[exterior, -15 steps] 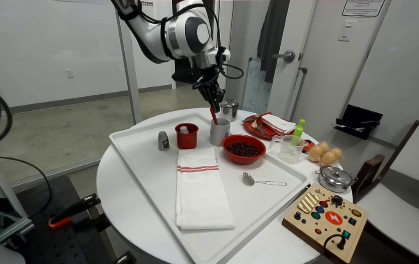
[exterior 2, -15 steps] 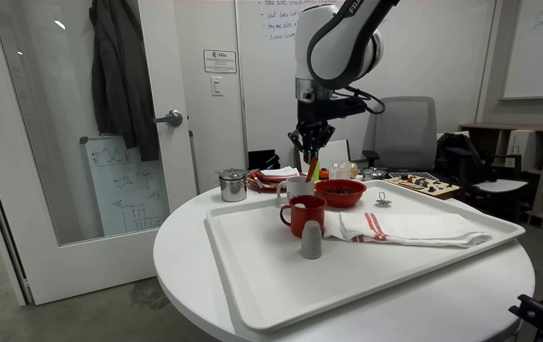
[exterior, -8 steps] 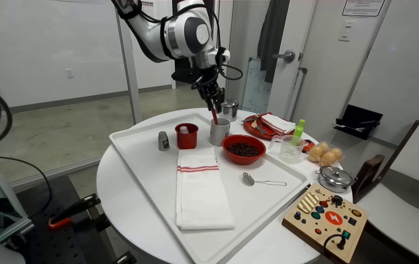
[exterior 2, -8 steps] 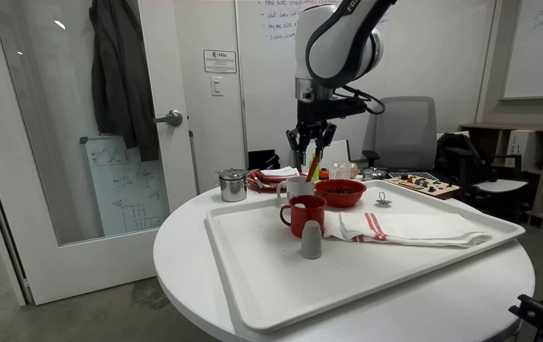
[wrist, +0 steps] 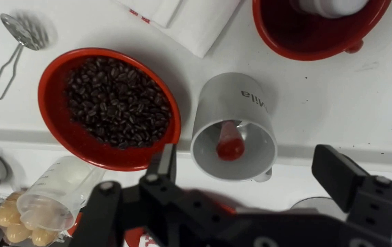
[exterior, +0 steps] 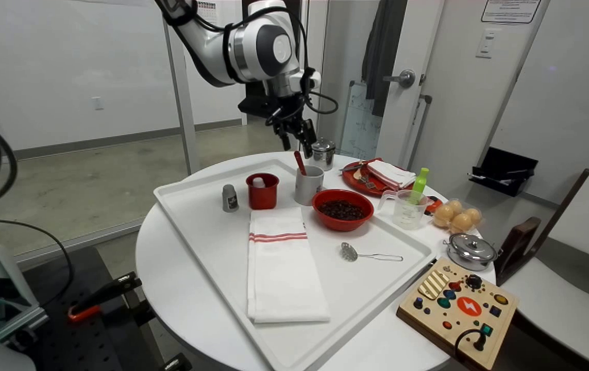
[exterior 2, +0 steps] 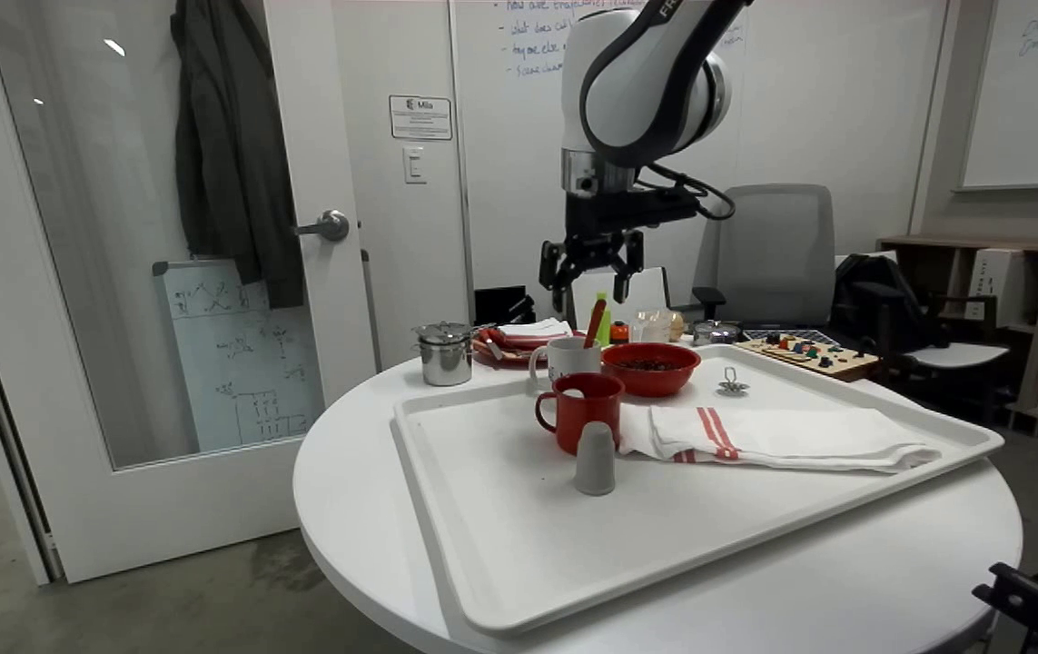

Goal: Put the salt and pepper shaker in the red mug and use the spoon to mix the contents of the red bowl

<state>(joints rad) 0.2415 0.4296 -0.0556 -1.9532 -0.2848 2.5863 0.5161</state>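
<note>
My gripper [wrist: 244,154] hangs open above the pale grey mug [wrist: 230,94], with nothing between its fingers. A red-handled utensil [exterior 2: 595,322] leans in that mug; inside it a bit of shiny metal shows in the wrist view. The red mug [exterior: 262,198] contains the whitish shaker [exterior: 258,183], whose top sticks up inside. Beside it, the dark grey shaker [exterior: 230,198] stands upright on the tray. The red bowl [wrist: 53,103] is full of dark beans. A silvery spoon [exterior: 349,252] with a perforated head and thin wire handle lies on the tray.
A folded white towel [exterior: 286,278] covers part of the white tray [exterior: 196,226]. Behind the tray are a metal canister [exterior 2: 446,354] and a red plate [exterior: 351,180] with cutlery. A clear measuring cup [exterior: 408,214], eggs [exterior: 456,216] and a lidded pot [exterior: 472,250] stand along the table's side.
The gripper has opened and let go of the red handle, then risen slightly away from it. The utensil stays leaning in the pale mug.
</note>
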